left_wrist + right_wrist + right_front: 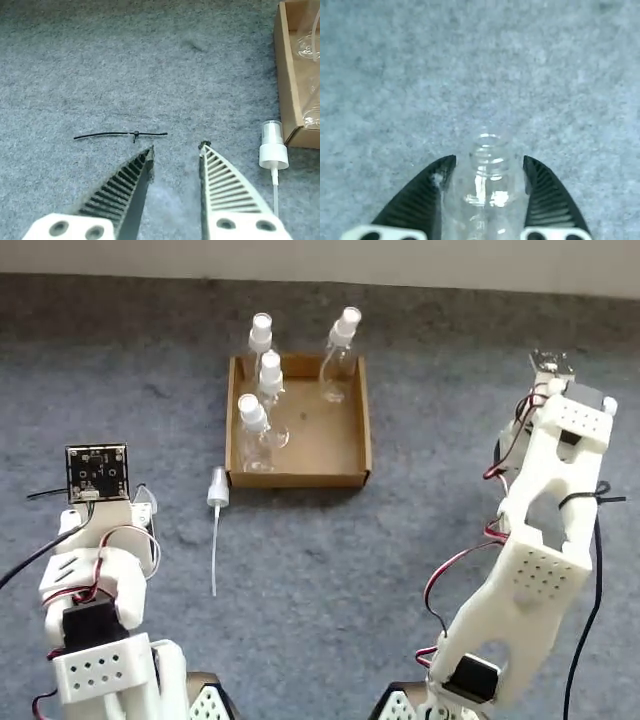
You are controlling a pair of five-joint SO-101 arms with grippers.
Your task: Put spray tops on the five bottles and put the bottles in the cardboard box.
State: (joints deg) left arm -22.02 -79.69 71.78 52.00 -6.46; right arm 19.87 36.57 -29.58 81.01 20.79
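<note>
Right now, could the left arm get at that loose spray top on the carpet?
Probably yes: the left gripper is open and empty, and the spray top lies on bare carpet beside it, nothing between them.

Grey, short-piled carpet [330, 540] covered the whole work surface, mottled light and dark. A darker band ran along its far edge, below a pale wall [400, 260]. Light was even, shadows soft and short. A thin black cable tie [120, 134] lay flat on the carpet.
</note>
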